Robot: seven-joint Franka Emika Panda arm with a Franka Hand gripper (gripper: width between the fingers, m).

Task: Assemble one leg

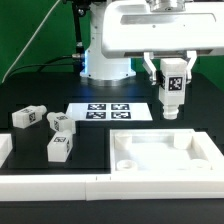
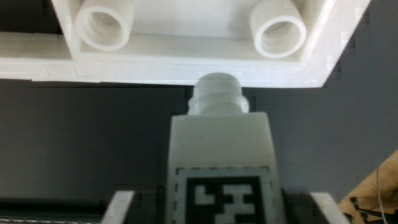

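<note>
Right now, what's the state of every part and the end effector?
end effector: shut on the held leg
held leg: upright, peg down, off the table, not in a socket
loose legs: three, lying on the table
tray-like piece: flat, rim up
sockets: all four empty
marker board: flat on the table

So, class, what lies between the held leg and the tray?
Nothing. In the exterior view only bare black table shows between the leg in the gripper and the tray.
</note>
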